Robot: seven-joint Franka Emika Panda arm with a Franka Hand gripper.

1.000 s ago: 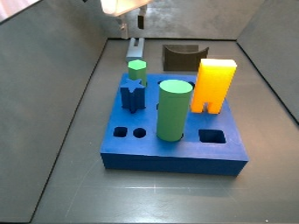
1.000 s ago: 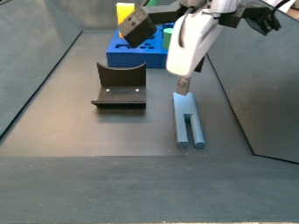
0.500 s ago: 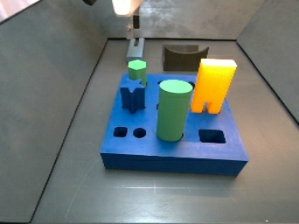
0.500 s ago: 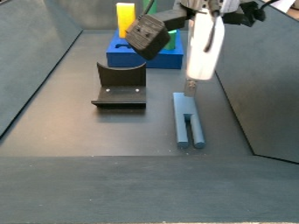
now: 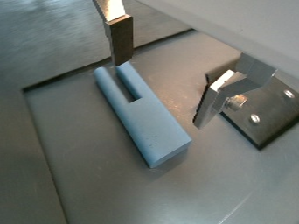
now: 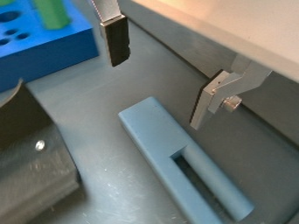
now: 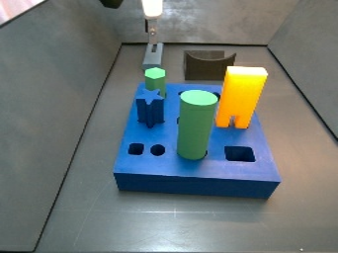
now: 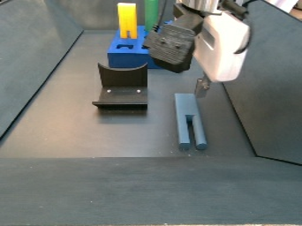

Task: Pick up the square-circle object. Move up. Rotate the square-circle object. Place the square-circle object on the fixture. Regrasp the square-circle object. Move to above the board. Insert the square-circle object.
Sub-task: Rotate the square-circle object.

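Gripper (open) above the square-circle object.

No text, label, brand, number or sign can be read anywhere. The gripper, hanging above the square-circle object, bears no legible marking, and the board and the fixture are plain.

Green cylinder, orange-yellow block.
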